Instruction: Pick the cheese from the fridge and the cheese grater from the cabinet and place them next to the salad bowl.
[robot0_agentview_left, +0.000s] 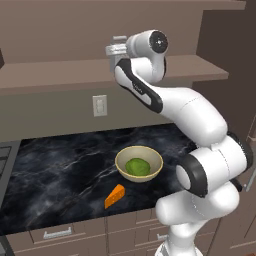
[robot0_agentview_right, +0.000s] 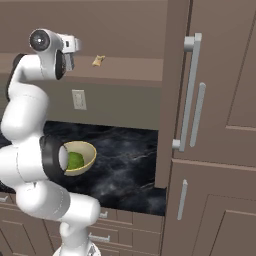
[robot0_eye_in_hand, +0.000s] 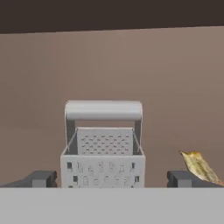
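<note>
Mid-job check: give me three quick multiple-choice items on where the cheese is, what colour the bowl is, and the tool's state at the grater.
1. Where does the cheese lie?
A. In the salad bowl
B. On the counter beside the salad bowl
C. On the cabinet shelf

2. What colour is the salad bowl?
A. Cream
B. Blue
C. Black

3. How is the tool?
A. Shut on the cheese grater
B. Shut, holding nothing
C. Open, fingers either side of the cheese grater

Answers: B, the wedge rests on dark counter near the bowl; A, cream rim around green salad; C, the cheese grater stands between spread tips.

Even, soft rendered light, faint shadows, no glare, slightly soft focus, no edge distortion
</note>
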